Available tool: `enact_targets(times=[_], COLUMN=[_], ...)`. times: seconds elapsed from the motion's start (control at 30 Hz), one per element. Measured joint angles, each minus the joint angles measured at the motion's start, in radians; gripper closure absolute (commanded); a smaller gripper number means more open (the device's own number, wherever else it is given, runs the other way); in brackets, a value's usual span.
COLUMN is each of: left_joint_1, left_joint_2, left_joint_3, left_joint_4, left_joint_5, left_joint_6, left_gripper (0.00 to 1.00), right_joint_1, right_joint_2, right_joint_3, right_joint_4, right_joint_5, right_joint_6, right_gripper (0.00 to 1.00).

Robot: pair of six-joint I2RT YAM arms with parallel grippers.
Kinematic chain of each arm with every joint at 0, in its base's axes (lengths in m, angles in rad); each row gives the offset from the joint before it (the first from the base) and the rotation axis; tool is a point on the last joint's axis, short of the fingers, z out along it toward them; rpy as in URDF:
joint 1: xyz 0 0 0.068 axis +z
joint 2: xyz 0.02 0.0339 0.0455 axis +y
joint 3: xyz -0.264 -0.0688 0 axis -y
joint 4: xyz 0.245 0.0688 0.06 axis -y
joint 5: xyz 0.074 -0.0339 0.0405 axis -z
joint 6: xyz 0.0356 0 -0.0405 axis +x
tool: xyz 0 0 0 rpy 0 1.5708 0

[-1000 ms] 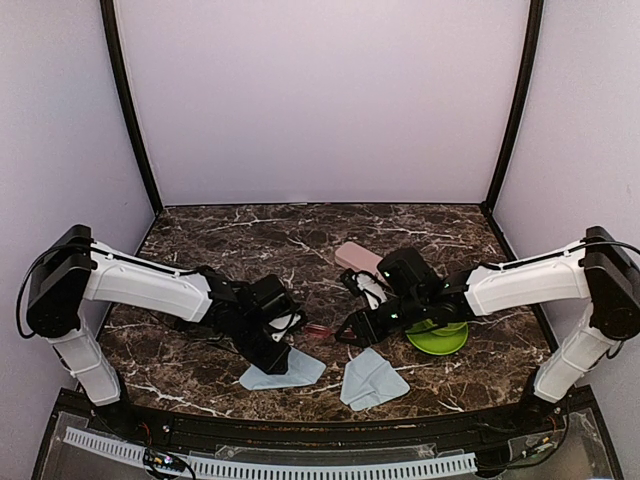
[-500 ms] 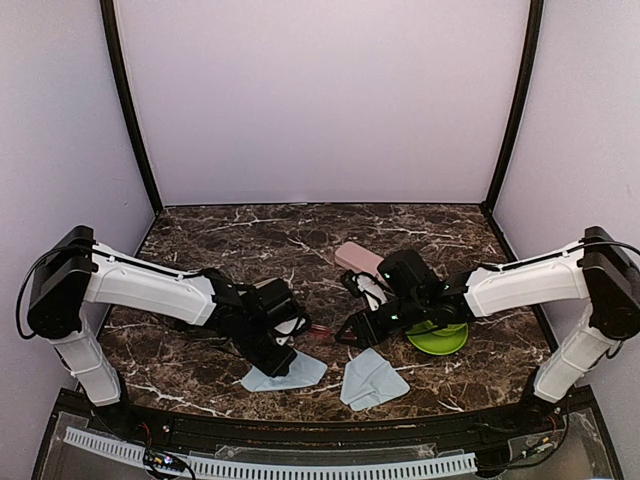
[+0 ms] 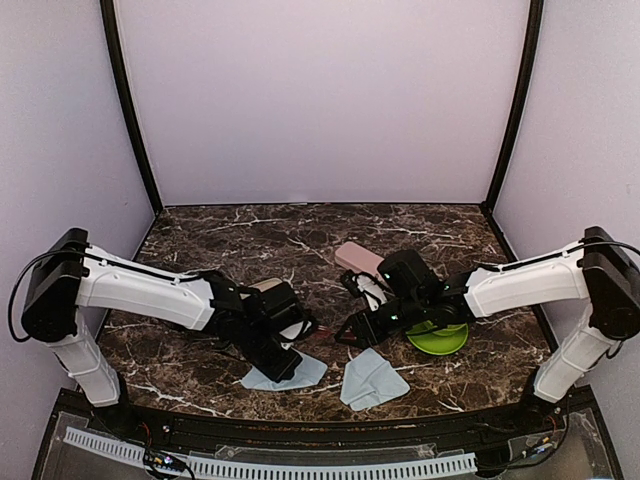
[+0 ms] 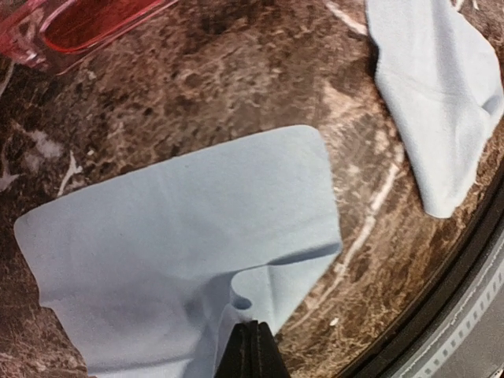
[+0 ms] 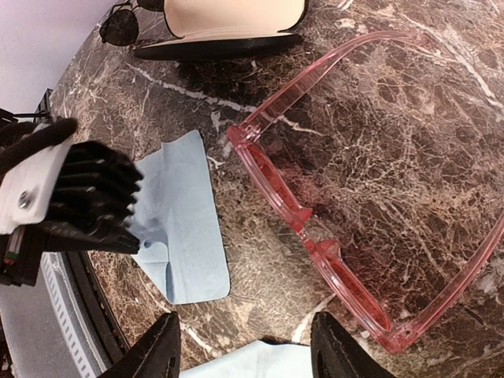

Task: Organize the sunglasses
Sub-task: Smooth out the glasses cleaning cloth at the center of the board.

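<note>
The red-pink sunglasses (image 5: pixel 315 228) lie on the marble with their arms unfolded, just ahead of my right gripper (image 5: pixel 248 350). That gripper hangs open above the table, holding nothing. The black sunglasses (image 5: pixel 122 24) rest at the far left, beside an open black case (image 5: pixel 228 27). My left gripper (image 4: pixel 253 346) is shut, pinching a raised fold of a light blue cloth (image 4: pixel 181 236) that lies otherwise flat. From above, the left gripper (image 3: pixel 285 360) sits on that cloth (image 3: pixel 305 372), and the right gripper (image 3: pixel 355 330) is a short way to its right.
A second light blue cloth (image 3: pixel 372 380) lies near the front edge, under my right gripper. A pink case (image 3: pixel 358 257) sits behind the right wrist and a green plate (image 3: pixel 440 338) to its right. The table's black front rim (image 4: pixel 472 260) is close to both cloths.
My left gripper has closed on the cloth's fold and its arm has shifted slightly right. The right arm has not moved.
</note>
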Motion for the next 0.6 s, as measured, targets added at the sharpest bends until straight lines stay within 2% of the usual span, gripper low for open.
enact_targets(times=[0.43, 0.53, 0.6], left_joint_1=[-0.124, -0.146, -0.153], left_joint_2=[-0.071, -0.063, -0.058], left_joint_3=[-0.049, -0.061, -0.071], left_joint_4=[0.01, 0.025, 0.035], left_joint_5=[0.066, 0.104, 0.125], left_joint_6=[0.001, 0.014, 0.027], left_gripper=[1.0, 0.92, 0.82], right_joint_1=[0.029, 0.045, 0.058], right_joint_2=[0.0, 0.0, 0.0], right_joint_3=[-0.013, -0.024, -0.031], right_joint_4=[0.004, 0.008, 0.01], right_joint_5=[0.01, 0.028, 0.04], right_joint_6=[0.004, 0.005, 0.011], right_gripper=[0.43, 0.43, 0.44])
